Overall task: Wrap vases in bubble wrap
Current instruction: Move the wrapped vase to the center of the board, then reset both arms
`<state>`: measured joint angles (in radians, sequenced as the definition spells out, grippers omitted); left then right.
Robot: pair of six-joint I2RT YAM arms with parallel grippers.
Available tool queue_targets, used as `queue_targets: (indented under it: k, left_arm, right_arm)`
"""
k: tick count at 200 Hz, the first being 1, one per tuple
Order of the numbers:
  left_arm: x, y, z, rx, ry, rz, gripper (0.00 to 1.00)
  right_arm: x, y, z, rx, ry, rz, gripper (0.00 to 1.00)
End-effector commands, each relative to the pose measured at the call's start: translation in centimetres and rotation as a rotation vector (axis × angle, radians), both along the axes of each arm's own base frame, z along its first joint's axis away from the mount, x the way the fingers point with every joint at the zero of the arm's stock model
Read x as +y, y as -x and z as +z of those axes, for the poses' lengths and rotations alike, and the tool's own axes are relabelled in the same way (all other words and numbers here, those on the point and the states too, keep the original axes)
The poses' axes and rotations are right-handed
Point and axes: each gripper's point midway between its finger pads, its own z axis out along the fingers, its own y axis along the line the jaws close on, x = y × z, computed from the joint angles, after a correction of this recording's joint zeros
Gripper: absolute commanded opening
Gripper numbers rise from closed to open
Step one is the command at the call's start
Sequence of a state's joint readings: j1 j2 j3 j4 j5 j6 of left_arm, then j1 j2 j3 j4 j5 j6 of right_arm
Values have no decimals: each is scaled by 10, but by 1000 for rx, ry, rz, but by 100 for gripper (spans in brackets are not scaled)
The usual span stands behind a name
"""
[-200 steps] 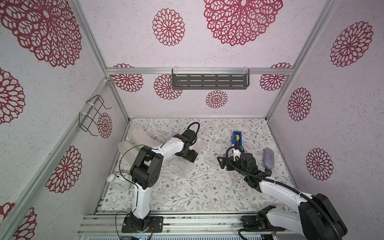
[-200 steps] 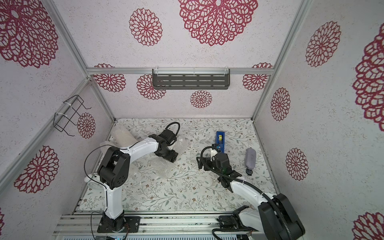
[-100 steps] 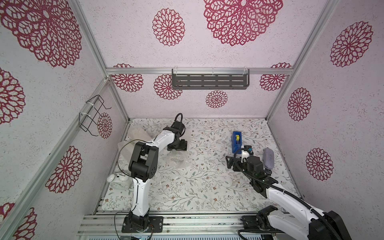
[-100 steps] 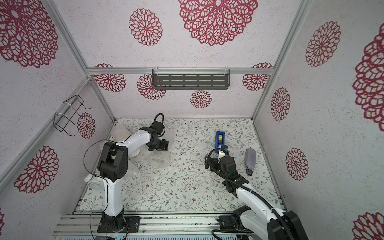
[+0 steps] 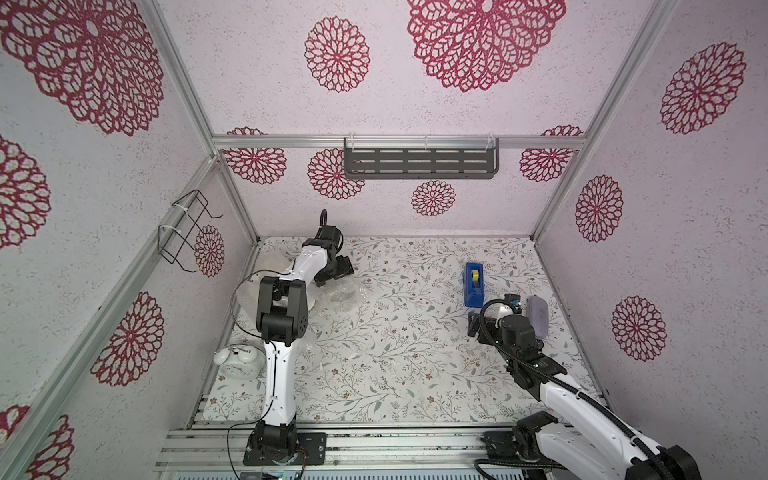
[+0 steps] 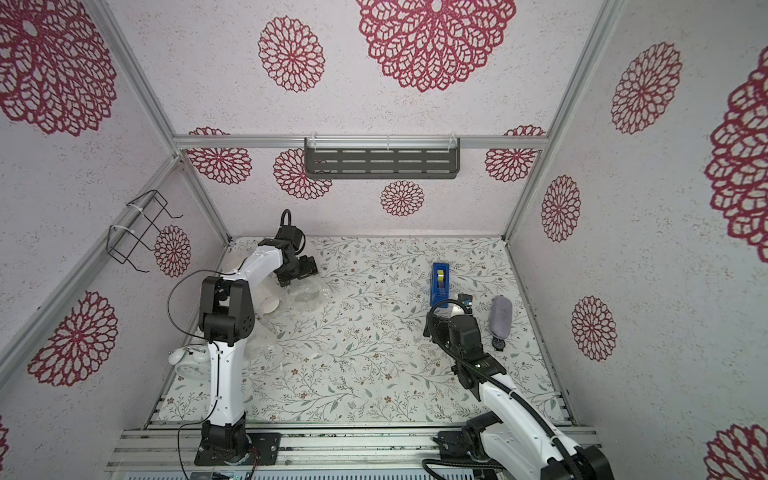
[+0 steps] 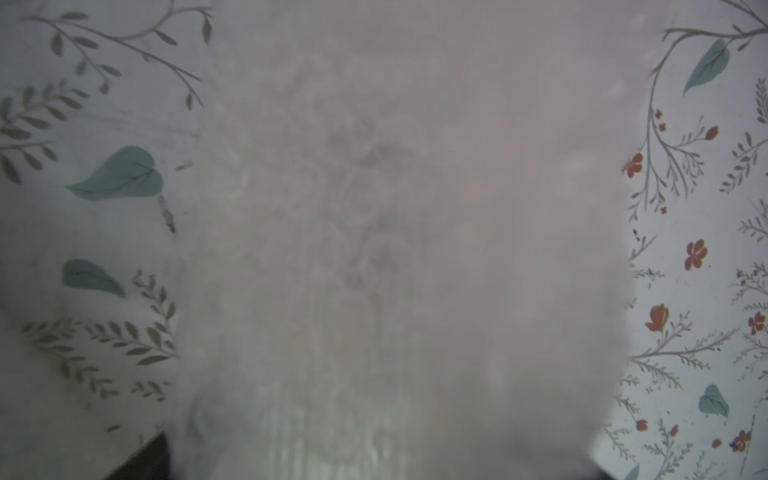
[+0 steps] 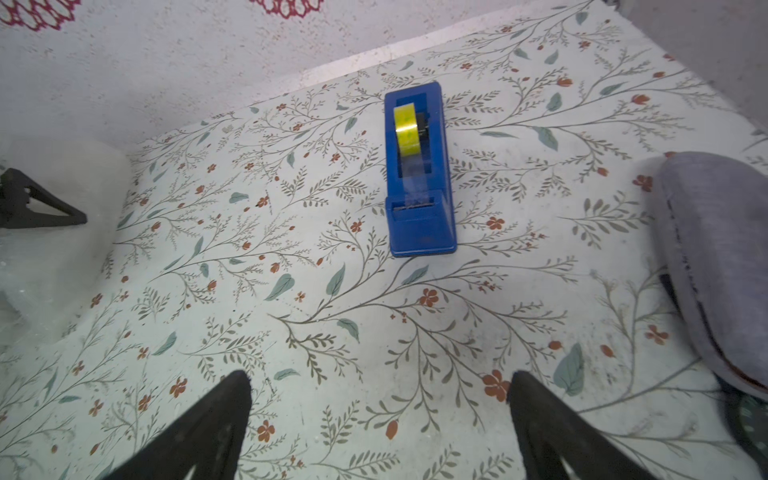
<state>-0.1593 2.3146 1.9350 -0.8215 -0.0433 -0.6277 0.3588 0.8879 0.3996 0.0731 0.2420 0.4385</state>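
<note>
A bundle of bubble wrap lies left of the table's middle, and a clear glass vase shows faintly inside it. Beside it, half under the left arm, a white round end looks like the white vase lying down. More bubble wrap is heaped in the back left corner. My left gripper hangs over the bundle's far end. In the left wrist view blurred bubble wrap fills the space between its wide-apart jaws. My right gripper stands open and empty over bare table.
A blue tape dispenser stands just beyond the right gripper. A grey pouch and a small watch lie at the right edge. A white alarm clock sits front left. A dark shelf hangs on the back wall.
The left arm swung from the table's middle toward the back left, and its jaws spread wider. The right gripper drew back to the right, away from the middle.
</note>
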Motion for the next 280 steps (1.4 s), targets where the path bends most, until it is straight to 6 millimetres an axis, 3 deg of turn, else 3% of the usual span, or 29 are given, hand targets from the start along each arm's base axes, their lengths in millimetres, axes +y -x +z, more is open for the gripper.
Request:
queue_targets:
  k: [1,32,37,42,59,81,104,143,175,213,227,262,280]
  left_arm:
    - [8,-7,44,-109,-5,37,98]
    - [21,13,100,-239,-57,59,98]
    - [24,17,105,-259,-74,66,98]
    - [27,24,127,-312,-84,73,98]
    - [35,43,153,-414,-142,84,98]
    - [48,71,176,-531,-220,102,98]
    - [69,103,184,-608,-306,144,98]
    - [108,146,174,-705,-537,185,98]
    - [132,159,136,-644,-663,175,98]
    - [132,152,94,-635,-703,28,98]
    - [125,146,86,-657,-673,-35,98]
    - [114,139,98,-809,-635,-105,98]
    - [119,142,103,-874,-644,-83,98]
  right_arm:
    - [-31,0,4,-5,74,-131,99]
    - [-62,-3,13,-44,192,-246,99]
    - [-67,-4,14,-52,217,-265,99]
    - [-71,-5,14,-57,240,-280,99]
    - [-84,-8,10,-62,312,-322,99]
    - [-95,-17,9,-64,374,-349,99]
    - [-98,-26,3,-117,434,-335,99]
    - [-97,-43,-12,-157,461,-301,99]
    - [-93,-55,-4,-231,471,-260,99]
    - [-66,-72,-4,-288,412,-52,99]
    - [-65,-75,-8,-303,395,-39,99]
    - [-77,-78,-15,-296,345,-65,99]
    - [-81,-79,-20,-292,330,-78,99]
